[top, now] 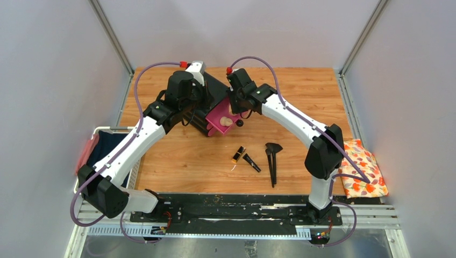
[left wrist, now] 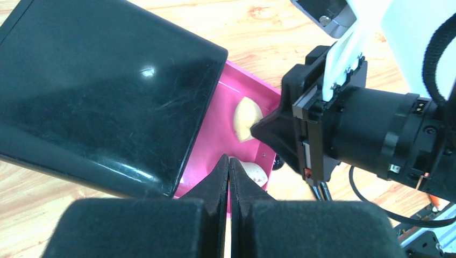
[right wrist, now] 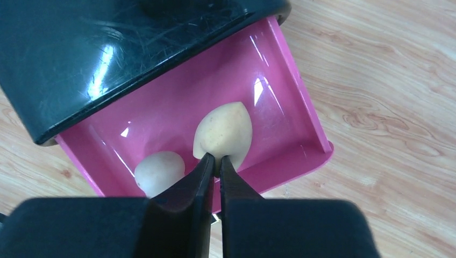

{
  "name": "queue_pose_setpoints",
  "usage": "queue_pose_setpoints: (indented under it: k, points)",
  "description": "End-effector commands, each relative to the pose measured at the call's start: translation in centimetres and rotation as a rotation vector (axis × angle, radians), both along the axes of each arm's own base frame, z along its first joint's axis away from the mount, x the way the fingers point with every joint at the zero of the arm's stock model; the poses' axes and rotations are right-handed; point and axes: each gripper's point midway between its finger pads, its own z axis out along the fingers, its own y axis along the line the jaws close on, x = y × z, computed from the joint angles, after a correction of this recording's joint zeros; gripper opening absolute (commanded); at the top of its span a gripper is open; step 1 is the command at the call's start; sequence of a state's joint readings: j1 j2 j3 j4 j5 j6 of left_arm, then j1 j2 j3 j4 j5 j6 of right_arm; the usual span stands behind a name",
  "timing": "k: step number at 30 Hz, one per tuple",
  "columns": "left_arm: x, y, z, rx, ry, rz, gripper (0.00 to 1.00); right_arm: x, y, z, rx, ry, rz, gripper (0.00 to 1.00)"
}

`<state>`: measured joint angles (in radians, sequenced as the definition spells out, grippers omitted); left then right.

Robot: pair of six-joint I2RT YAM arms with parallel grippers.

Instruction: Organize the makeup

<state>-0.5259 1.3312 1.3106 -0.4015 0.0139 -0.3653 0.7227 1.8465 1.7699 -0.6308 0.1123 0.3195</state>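
Observation:
A black box (top: pixel 215 88) at the table's back has its pink drawer (right wrist: pixel 290 97) pulled open. My right gripper (right wrist: pixel 215 159) is just opening at a beige egg-shaped sponge (right wrist: pixel 226 131) that lies in the drawer. A second beige sponge (right wrist: pixel 158 171) lies in the drawer. My left gripper (left wrist: pixel 229 160) is shut and empty above the box. On the table lie the black-and-gold case (top: pixel 237 155), the short black tube (top: pixel 251 162) and the black brushes (top: pixel 272 161).
An orange floral cloth (top: pixel 364 167) lies off the table's right edge. A white basket (top: pixel 102 148) with dark and red fabric stands at the left. Grey walls close in the back and sides.

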Motion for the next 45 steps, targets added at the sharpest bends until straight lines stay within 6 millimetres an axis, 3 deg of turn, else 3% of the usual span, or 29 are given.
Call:
queue_pose_setpoints:
  k: [1,2,5,8,18,24,32,39,45]
  points:
    - [-0.1,0.7,-0.1,0.017,-0.008,0.012,0.0,0.3,-0.1,0.4,0.002,0.002,0.014,0.27]
    - [-0.1,0.7,-0.1,0.017,-0.009,0.012,0.0,0.3,-0.1,0.5,0.004,-0.001,0.012,0.39]
    - [-0.1,0.8,-0.2,0.016,-0.008,0.014,0.0,0.3,-0.4,1.1,0.015,-0.024,0.001,0.61]
    - [0.0,0.8,-0.3,0.015,-0.005,0.017,0.0,0.3,-0.5,1.7,0.034,-0.044,-0.001,0.69]
    - [0.1,0.7,-0.8,0.014,0.006,0.018,0.0,-0.1,-0.6,4.9,0.097,-0.107,0.013,0.69]
    - [0.2,0.5,-0.7,0.007,0.004,0.014,0.0,-0.2,0.1,3.9,0.106,-0.08,0.026,0.69]
    - [2.0,-0.1,-0.7,-0.019,0.002,-0.006,0.0,-1.4,1.3,5.0,0.191,-0.059,0.082,0.69]
    - [3.8,-2.7,-1.6,-0.107,0.045,-0.068,0.0,-2.3,0.2,5.7,0.302,-0.081,0.059,0.68]
    - [3.9,-3.4,-3.2,-0.128,0.084,-0.083,0.0,-2.5,-1.2,6.4,0.409,-0.092,0.043,0.67]
